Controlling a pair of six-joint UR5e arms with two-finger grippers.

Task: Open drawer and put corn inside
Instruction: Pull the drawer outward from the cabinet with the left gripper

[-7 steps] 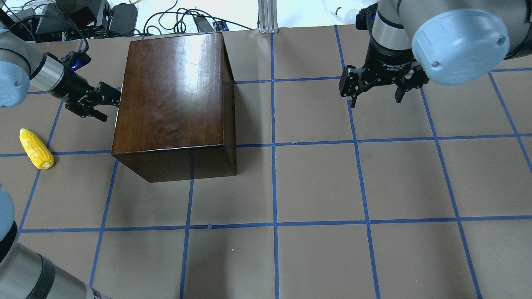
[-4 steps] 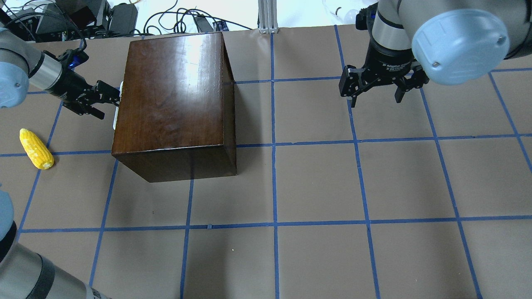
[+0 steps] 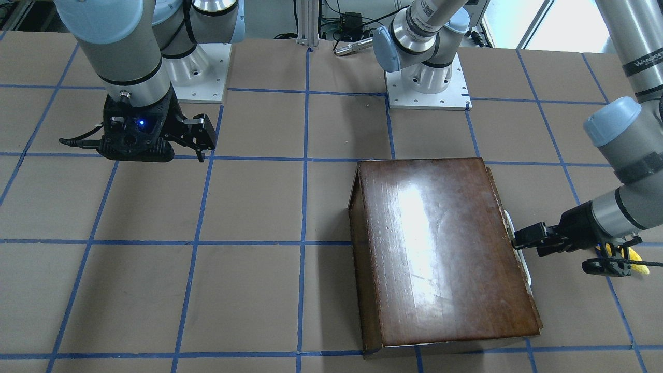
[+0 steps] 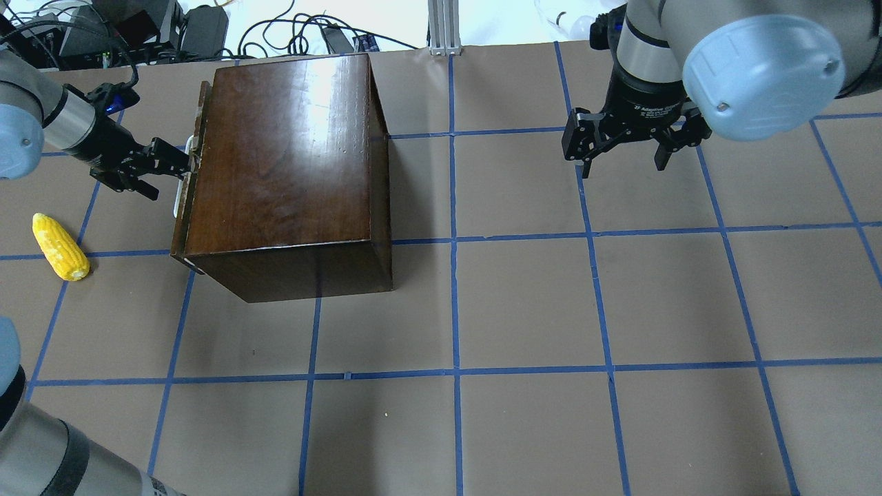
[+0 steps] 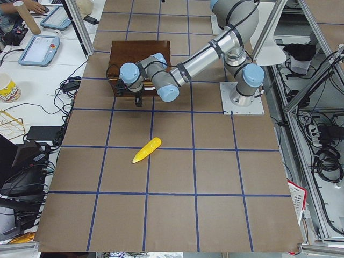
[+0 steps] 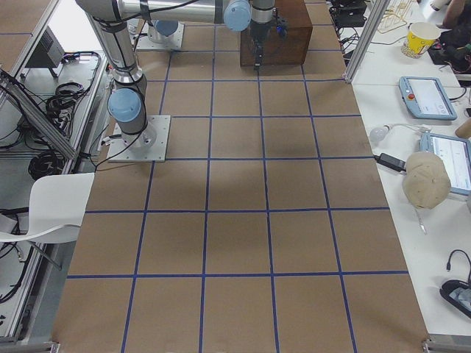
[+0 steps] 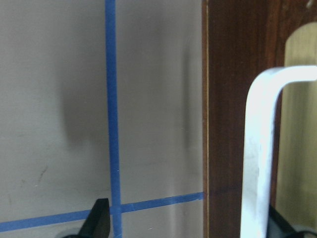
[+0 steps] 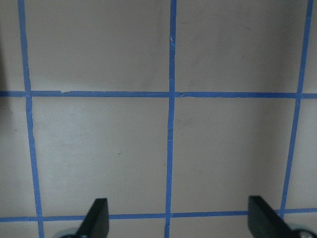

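Our left gripper (image 4: 171, 176) gapes wide, the drawer's (image 4: 180, 232) white handle (image 7: 257, 148) between its fingers; the drawer juts slightly from the box (image 4: 289, 158). The corn (image 4: 60, 246) lies behind that gripper, well apart. Our right gripper (image 4: 623, 167), marked "Adaptive", hangs open, empty.

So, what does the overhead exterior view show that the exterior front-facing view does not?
Only the overhead view shows the whole corn, lying free on the table. Only the front-facing view shows the arm bases; there the left arm hides most of the corn. Both show the left pincer at the white handle of the slightly opened drawer, and the right pincer hanging over the table.
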